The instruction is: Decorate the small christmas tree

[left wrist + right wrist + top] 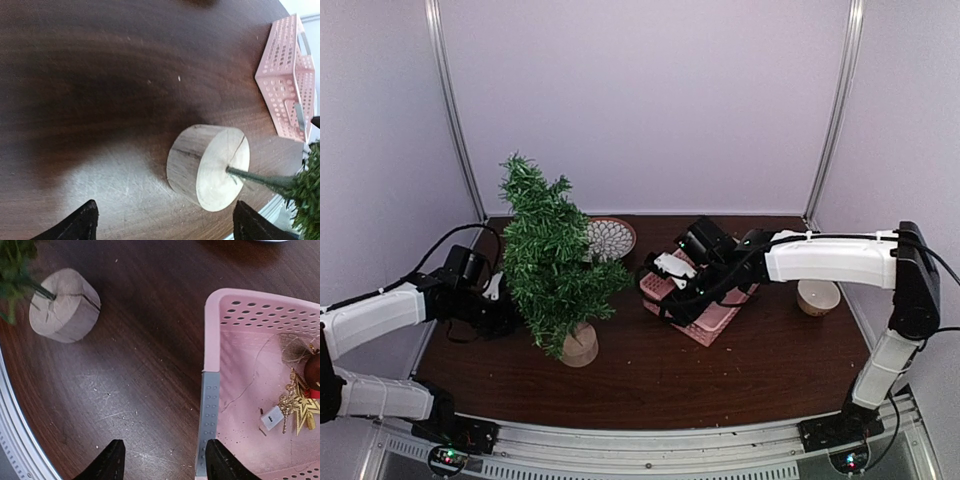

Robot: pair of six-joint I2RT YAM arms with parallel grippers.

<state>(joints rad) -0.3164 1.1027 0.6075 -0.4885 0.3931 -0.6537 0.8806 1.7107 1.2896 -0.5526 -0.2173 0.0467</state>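
The tree (555,250) stands upright at left centre of the top view on the dark tabletop (720,370). Its round wooden stump (580,345) shows below the lowest branches.

The left claw (505,300) sits low at the tree's left side, close against the lower branches. In its wrist view the two fingers are spread wide at the bottom corners with nothing between them. The stump stands just ahead, right of centre, and the thin trunk runs off to the lower right edge.

The right claw (665,300) hangs at the left end of a pink basket (715,320) in the middle of the top view, right of the tree and apart from it. In its wrist view the fingers stand apart and hold nothing. One is over bare tabletop and the other is at the basket's rim, by a grey handle strip.

Toward the right edge of that view, a gold star (300,410), a red ball (314,371) and a small white tag (272,417) lie on the basket floor.

In the top view a patterned dish (612,238) sits behind the tree, partly covered by its branches. A pale bowl (817,296) rests at the right, under the right arm.
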